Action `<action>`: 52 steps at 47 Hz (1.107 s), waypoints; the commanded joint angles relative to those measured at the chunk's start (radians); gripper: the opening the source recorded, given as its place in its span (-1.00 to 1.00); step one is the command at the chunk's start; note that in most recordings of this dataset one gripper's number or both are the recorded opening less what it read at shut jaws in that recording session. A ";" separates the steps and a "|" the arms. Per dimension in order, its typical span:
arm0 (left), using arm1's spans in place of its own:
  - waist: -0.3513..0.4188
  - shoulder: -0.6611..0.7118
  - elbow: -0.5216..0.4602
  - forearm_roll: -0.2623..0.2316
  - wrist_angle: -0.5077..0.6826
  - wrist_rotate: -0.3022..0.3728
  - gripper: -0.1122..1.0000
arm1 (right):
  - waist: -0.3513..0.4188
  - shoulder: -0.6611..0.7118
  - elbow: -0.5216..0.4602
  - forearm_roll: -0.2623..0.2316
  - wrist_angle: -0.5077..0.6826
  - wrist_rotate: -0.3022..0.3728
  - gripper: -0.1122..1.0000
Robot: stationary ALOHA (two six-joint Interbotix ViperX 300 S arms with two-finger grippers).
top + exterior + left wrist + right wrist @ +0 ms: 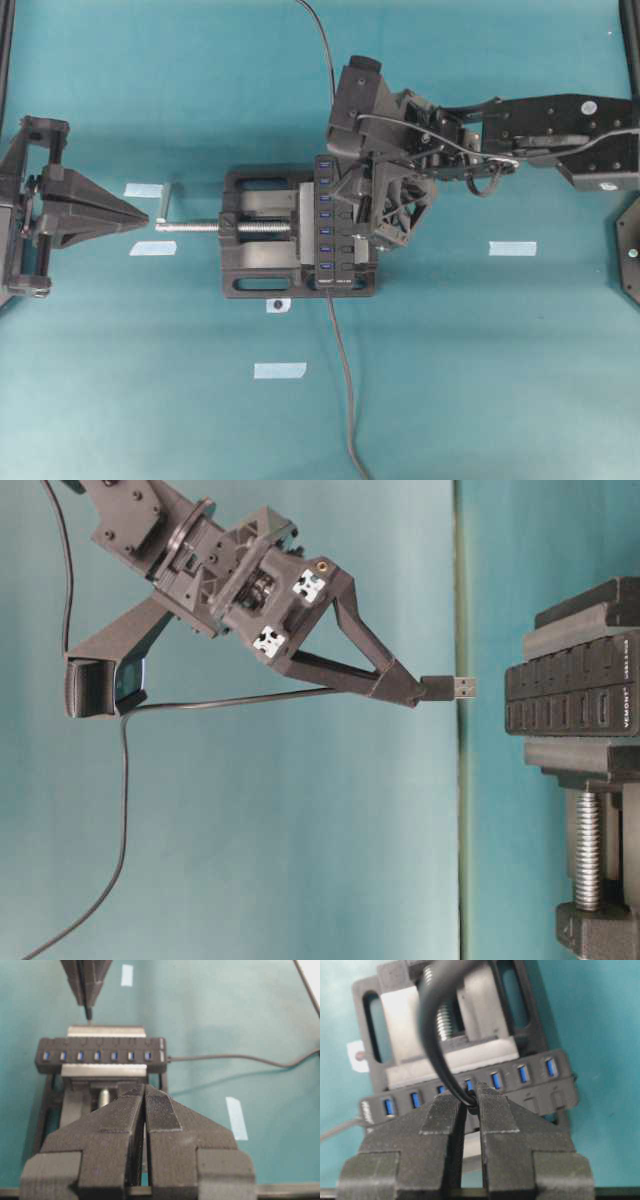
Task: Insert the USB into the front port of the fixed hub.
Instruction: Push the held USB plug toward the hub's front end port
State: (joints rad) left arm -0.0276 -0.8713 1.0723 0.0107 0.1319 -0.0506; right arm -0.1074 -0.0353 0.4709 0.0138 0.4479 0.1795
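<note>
Two black fingers of the right pincer (470, 1105) fill the bottom of the right wrist view, pressed together on the USB (455, 688), whose dark cable (432, 1035) loops up between them. From table level the metal tip of the plug sticks out past the fingertips and points at the fixed hub (570, 695), near it but with a clear gap between them. The hub sits clamped in the black vise (255, 280) on the table (480, 380), with its row of blue slots facing up toward the overhead camera.

I judge that the step in hand is the approach: the plug is held and is now being lined up with a slot, and the insertion is not yet done. The next move calls for placing the tip exactly over the front port, keeping the plug straight and not tilted, and then pushing it in along its own axis.

The left pincer (145, 1105) waits on the far side of the vise from the right arm, well apart from the hub, with its fingers closed and nothing between them.

Some things are hard to make out. In the overhead view the right arm covers the plug, so I cannot tell which slot it is over. In the right wrist view the fingers hide the plug tip itself. Which end of the hub counts as the front I cannot read from the pictures.
</note>
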 commanded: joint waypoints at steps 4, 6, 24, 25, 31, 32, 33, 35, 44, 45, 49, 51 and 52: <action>-0.002 0.006 -0.021 0.002 -0.006 -0.002 -0.79 | 0.032 -0.031 -0.017 0.000 -0.009 0.031 -0.73; -0.002 0.006 -0.021 0.002 -0.006 -0.002 -0.79 | 0.038 -0.029 -0.017 0.000 -0.011 0.038 -0.73; -0.002 0.008 -0.020 0.002 -0.006 -0.002 -0.79 | 0.086 -0.021 -0.017 0.000 -0.014 0.081 -0.73; -0.002 0.008 -0.020 0.002 -0.006 -0.002 -0.79 | 0.087 -0.021 -0.017 0.000 -0.015 0.083 -0.73; -0.002 0.008 -0.020 0.002 -0.006 -0.002 -0.79 | 0.097 -0.015 -0.021 0.002 -0.015 0.083 -0.73; -0.002 0.008 -0.020 0.002 -0.006 -0.002 -0.79 | 0.098 -0.015 -0.021 0.002 -0.014 0.083 -0.73; -0.002 0.008 -0.020 0.002 -0.006 -0.002 -0.79 | 0.100 -0.012 -0.021 0.002 -0.014 0.083 -0.73; -0.002 0.008 -0.018 0.002 -0.006 -0.002 -0.79 | 0.103 -0.011 -0.021 0.002 -0.014 0.084 -0.73; -0.002 0.008 -0.021 0.002 -0.006 -0.015 -0.79 | 0.117 0.005 -0.021 0.006 -0.023 0.094 -0.73; -0.002 0.008 -0.021 0.002 -0.006 -0.018 -0.79 | 0.118 0.006 -0.021 0.006 -0.029 0.101 -0.73; -0.002 0.008 -0.018 0.002 -0.008 -0.035 -0.79 | 0.127 0.014 -0.015 0.002 -0.057 0.121 -0.73; -0.002 0.009 -0.018 0.002 -0.009 -0.041 -0.79 | 0.132 0.020 -0.011 0.002 -0.074 0.126 -0.73; -0.002 0.008 -0.018 0.002 -0.009 -0.041 -0.79 | 0.133 0.023 -0.008 0.002 -0.080 0.127 -0.73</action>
State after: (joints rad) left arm -0.0276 -0.8682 1.0707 0.0107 0.1319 -0.0874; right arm 0.0138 -0.0061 0.4709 0.0169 0.4004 0.2899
